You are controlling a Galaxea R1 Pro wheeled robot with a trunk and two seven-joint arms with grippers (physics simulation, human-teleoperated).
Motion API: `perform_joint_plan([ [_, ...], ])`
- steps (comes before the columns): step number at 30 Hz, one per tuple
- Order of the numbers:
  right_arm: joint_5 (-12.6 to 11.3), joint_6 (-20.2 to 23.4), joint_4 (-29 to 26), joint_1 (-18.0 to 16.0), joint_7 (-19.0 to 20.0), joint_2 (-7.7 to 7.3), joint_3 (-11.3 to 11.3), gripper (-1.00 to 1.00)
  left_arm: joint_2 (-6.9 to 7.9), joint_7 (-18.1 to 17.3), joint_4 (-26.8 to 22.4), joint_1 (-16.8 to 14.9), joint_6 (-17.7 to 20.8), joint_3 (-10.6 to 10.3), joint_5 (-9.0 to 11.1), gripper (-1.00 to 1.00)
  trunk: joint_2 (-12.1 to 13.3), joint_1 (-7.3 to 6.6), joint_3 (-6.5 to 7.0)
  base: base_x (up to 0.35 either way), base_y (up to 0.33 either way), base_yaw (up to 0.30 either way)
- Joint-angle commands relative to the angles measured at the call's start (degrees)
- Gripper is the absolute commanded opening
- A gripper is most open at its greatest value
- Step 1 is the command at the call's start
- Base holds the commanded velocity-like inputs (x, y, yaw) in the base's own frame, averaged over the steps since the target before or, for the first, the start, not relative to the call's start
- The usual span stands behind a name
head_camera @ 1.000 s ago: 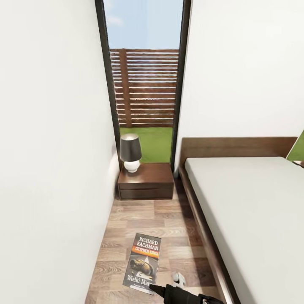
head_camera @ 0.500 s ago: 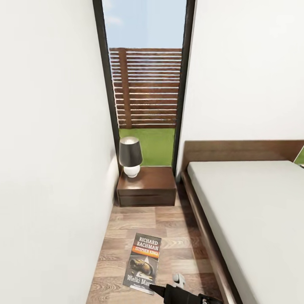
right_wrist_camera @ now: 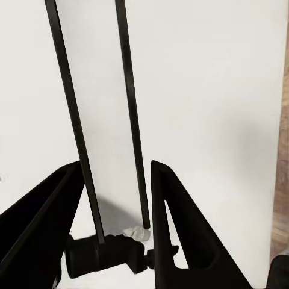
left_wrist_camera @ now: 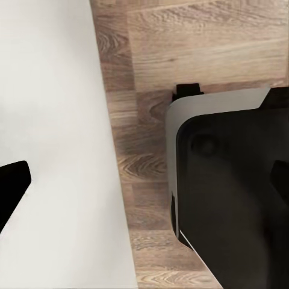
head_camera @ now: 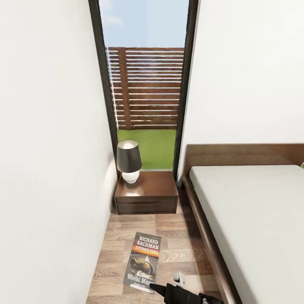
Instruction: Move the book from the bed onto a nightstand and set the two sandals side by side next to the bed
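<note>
Book (head_camera: 142, 262) clamped in right gripper (head_camera: 157, 289) – narrow floor (head_camera: 169, 228) strip between wall (head_camera: 46, 169) and bed (head_camera: 257, 219); nightstand (head_camera: 147, 196) ahead; left gripper's state unclear.

Wood plank floor (head_camera: 169, 228) between a white wall and the bed (head_camera: 253, 219); dark brown nightstand (head_camera: 147, 196) stands on it by the window, carrying a dark-shaded lamp (head_camera: 128, 160); bed's grey mattress bare.

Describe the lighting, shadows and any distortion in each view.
Head view: even, soft daylight; the tall dark-framed window leans with wide-angle stretch; the black-shaded lamp gleams on the glossy dark brown nightstand. Left wrist view: soft shadow on the wood plank floor. Right wrist view: black gripper fingers in silhouette against pale wall.
</note>
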Motion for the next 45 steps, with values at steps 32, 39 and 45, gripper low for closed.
perform_joint_plan([
  [32,-1.53,1.10,-0.56,-0.12,7.18,-0.63,-0.79,-1.00,-0.07,0.21,-0.10,-0.01,0.36,-0.39,0.37,1.00,-0.11,0.06,-0.12,0.265,0.000,0.000],
  [39,-1.54,1.32,-0.55,-0.21,7.14,-0.64,-0.82,-1.00,-0.06,0.21,-0.13,-0.01,0.36,-0.39,0.38,1.00,-0.11,0.06,-0.12,0.203,0.000,0.000],
  [45,-1.56,2.72,-0.47,-0.62,6.98,-0.66,-0.86,-1.00,-0.07,0.21,-0.14,-0.01,0.36,-0.39,0.38,1.00,-0.11,0.06,-0.12,0.157,0.000,0.000],
])
